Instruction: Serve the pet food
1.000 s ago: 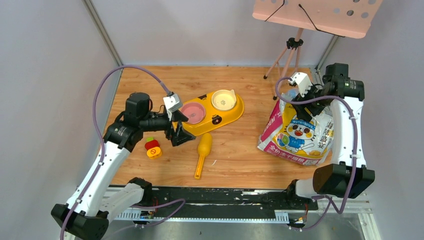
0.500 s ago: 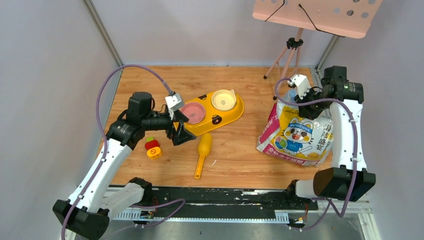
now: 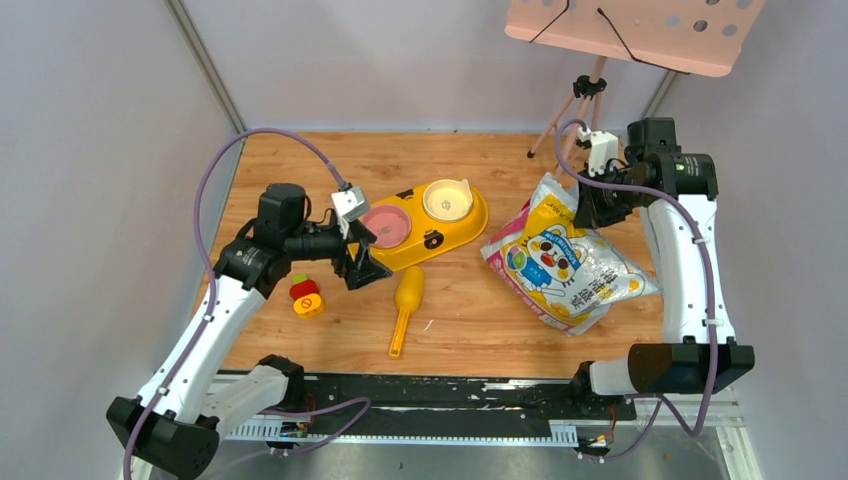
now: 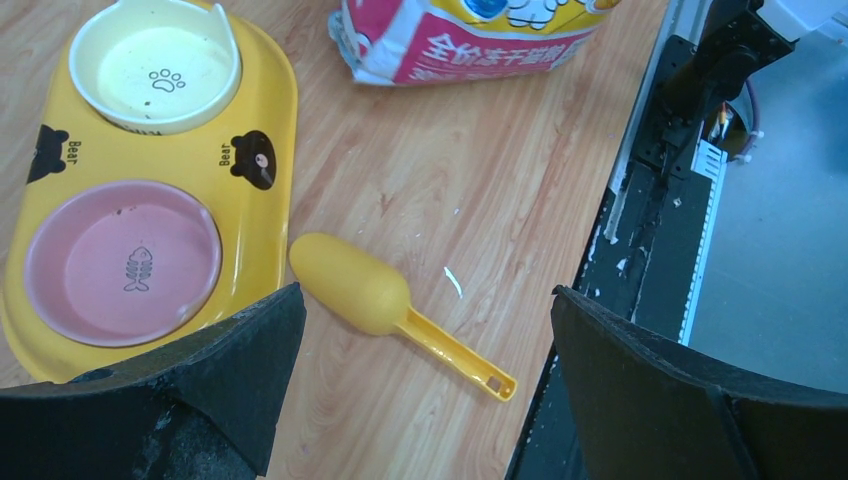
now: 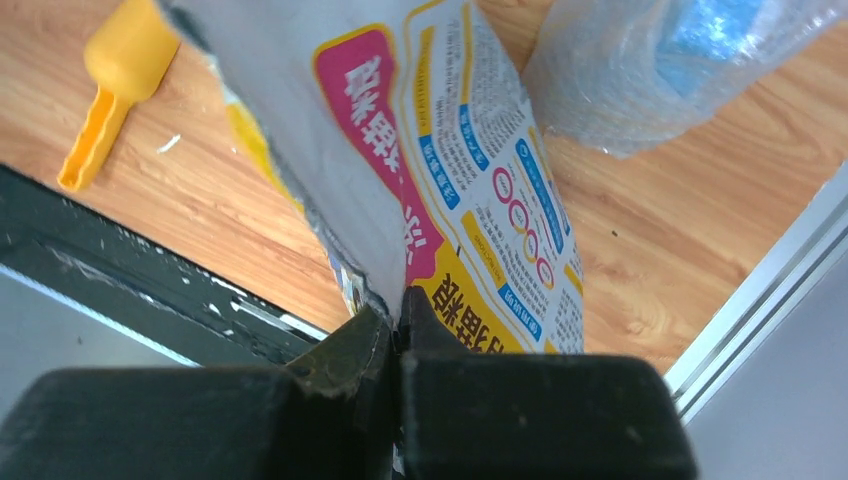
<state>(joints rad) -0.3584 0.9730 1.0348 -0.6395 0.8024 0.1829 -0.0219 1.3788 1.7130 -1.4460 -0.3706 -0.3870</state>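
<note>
The pet food is hidden from view. A printed foil bag [image 3: 555,262] [image 5: 450,150] lies tilted on the wooden table at the right, and its lower end shows in the left wrist view [image 4: 470,40]. My right gripper [image 3: 588,203] [image 5: 398,320] is shut on the bag's top edge, the foil pinched between its jaws. My left gripper [image 3: 358,268] [image 4: 425,292] hangs open with nothing in it. Below it lies a yellow scoop [image 3: 405,300] [image 4: 350,285] [image 5: 115,70] beside the yellow feeder [image 3: 475,225] [image 4: 270,110]. The feeder's pink bowl [image 3: 385,225] [image 4: 120,265] and cream bowl [image 3: 447,199] [image 4: 155,65] hold nothing.
A small red and yellow object [image 3: 305,295] sits left of the scoop. A tripod [image 3: 575,105] with a pink board stands at the back right. A black rail [image 3: 450,392] runs along the table's near edge. Grey walls close in both sides.
My right gripper has shut on the bag's top edge and moved slightly left and up, swinging the bag a little leftward and tilting it. The left arm has hardly moved.
</note>
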